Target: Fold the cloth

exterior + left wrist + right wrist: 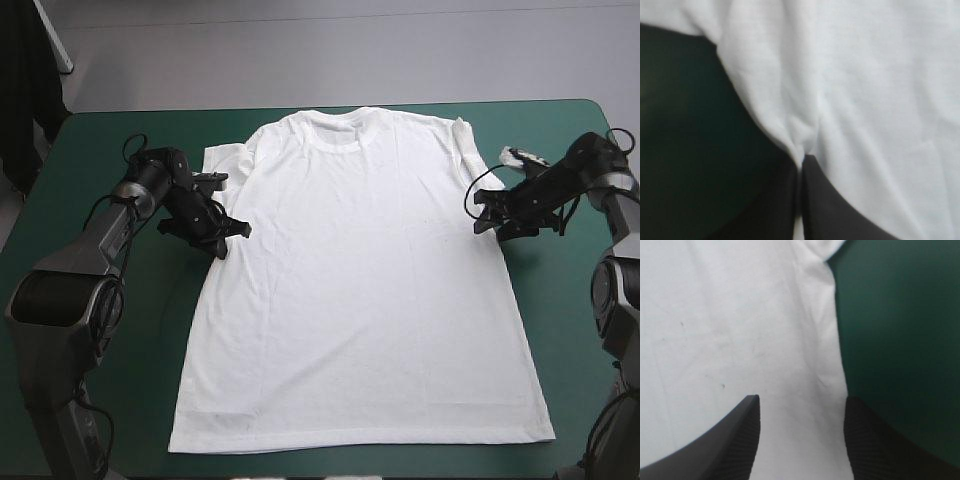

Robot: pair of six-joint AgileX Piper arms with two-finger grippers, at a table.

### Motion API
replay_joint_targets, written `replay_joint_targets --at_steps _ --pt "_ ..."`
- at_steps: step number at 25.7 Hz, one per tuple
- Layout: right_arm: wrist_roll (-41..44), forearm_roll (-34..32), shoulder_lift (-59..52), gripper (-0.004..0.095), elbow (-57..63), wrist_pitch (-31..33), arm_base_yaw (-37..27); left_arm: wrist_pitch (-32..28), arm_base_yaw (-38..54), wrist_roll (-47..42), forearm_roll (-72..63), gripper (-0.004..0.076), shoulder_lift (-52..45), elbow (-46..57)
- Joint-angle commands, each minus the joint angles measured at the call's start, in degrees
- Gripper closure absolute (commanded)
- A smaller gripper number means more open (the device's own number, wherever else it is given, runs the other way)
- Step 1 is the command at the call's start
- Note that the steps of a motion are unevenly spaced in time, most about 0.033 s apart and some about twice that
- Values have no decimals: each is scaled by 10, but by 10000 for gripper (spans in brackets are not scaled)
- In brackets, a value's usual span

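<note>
- The left gripper (800, 164) is holding its black fingers pressed together in one pointed arch, and they are pinching a fold of the T-shirt (865, 100) between their tips.
- The white cloth is puckering into a small ridge right where those tips are meeting, and the teal-green cover (685, 125) is showing dark beside the gripper.
- The right gripper (803, 399) is holding its fingers (742, 435) apart and clamping nothing; flat cloth is lying in the gap between them.
- One of those fingers is hanging over the cloth, the other over the shirt's side edge, where the white is giving way to the cover.
- From above, the left gripper is sitting at the shirt's left side edge, just below the left sleeve (225, 160), which is lying flat on the cover.
- The right gripper is sitting at the opposite side edge, at about the same level, below the right sleeve (463, 135), which is showing only as a narrow strip at the shoulder.
- The T-shirt is lying spread flat in the middle of the table, its collar (335, 135) pointing toward the far edge and its hem (360, 440) lying close to the near edge.
- The cover is showing bare on both sides of the shirt, under both arms.
</note>
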Motion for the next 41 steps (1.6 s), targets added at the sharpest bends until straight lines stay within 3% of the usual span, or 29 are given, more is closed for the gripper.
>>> replay_joint_targets --at_steps 1,11,22,31,34,41 --pt "12 -31 -15 424 -21 4 19 1 -2 2 -18 733 -34 -10" --pt "36 -72 1 424 -106 7 23 2 -2 11 -39 733 -37 -10" --pt "46 -107 23 428 -114 13 49 -9 -2 27 -60 733 -40 -10" --pt "46 -142 47 694 -109 13 111 -9 -2 28 -65 733 -40 -10" --pt "56 -153 67 920 -109 13 129 -10 -2 32 -67 733 -40 -10" --pt "56 -156 16 917 -109 13 129 -26 -2 45 -51 733 -114 -12"
